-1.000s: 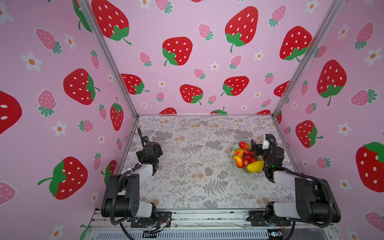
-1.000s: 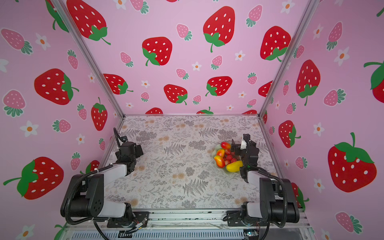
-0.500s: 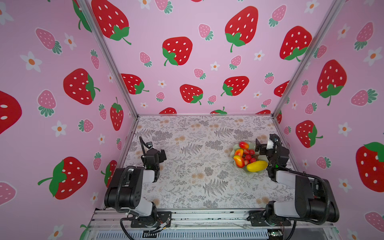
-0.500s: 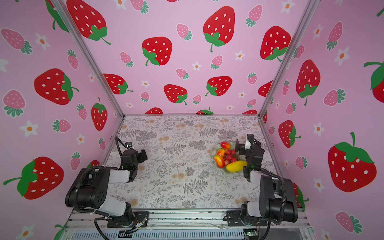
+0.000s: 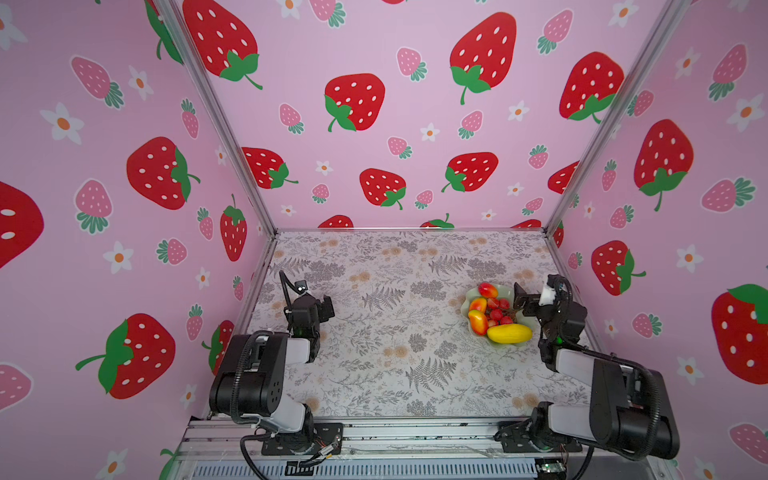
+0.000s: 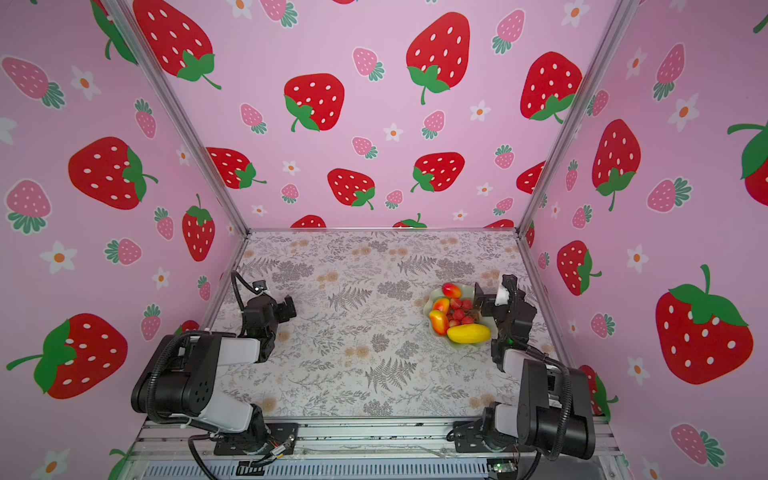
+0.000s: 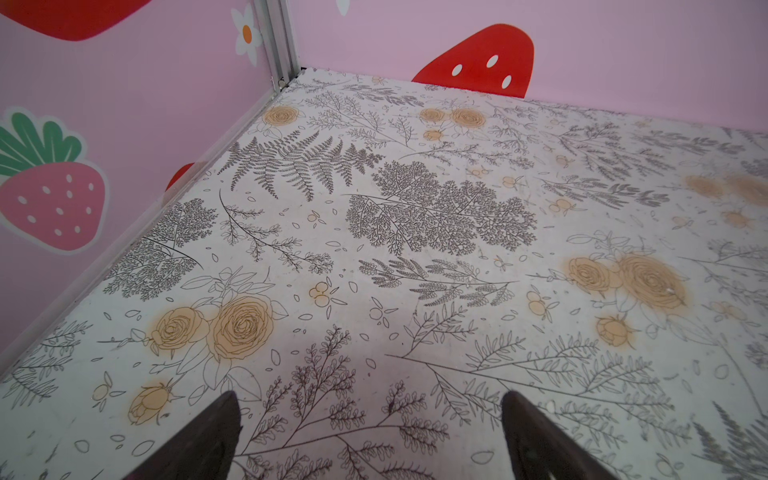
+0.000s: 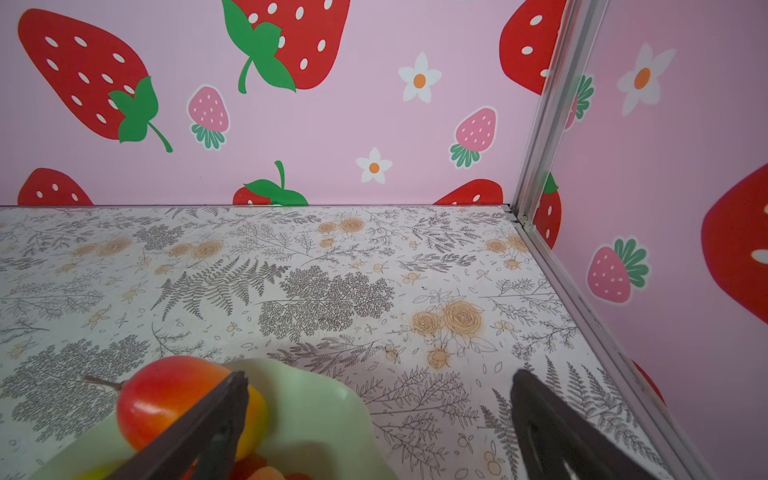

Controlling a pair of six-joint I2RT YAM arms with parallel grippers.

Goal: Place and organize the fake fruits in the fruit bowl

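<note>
The pale green fruit bowl (image 5: 466, 300) (image 6: 428, 301) stands at the right of the table. In it lie three red-orange mango shapes (image 5: 478, 322) (image 6: 439, 322), a long yellow mango (image 5: 509, 333) (image 6: 468, 333) and red berries (image 5: 498, 313) (image 6: 461, 313). My right gripper (image 5: 523, 302) (image 6: 482, 302) (image 8: 379, 376) is open and empty at the bowl's right rim. The right wrist view shows one mango (image 8: 166, 399) in the bowl (image 8: 316, 407), behind one finger. At the left, my left gripper (image 5: 326, 309) (image 6: 289, 309) (image 7: 370, 395) is open over bare table.
Pink strawberry-print walls close in the table on the left, back and right. An aluminium post (image 8: 548, 108) marks the back right corner near the bowl. The floral table surface (image 5: 395, 316) stretches between the two arms. A metal rail (image 5: 374, 436) runs along the front.
The left arm has folded back toward its base, its gripper lower and nearer the front. The right gripper has backed slightly away from the bowl. The long yellow mango has turned slightly; the other fruits have hardly moved.
</note>
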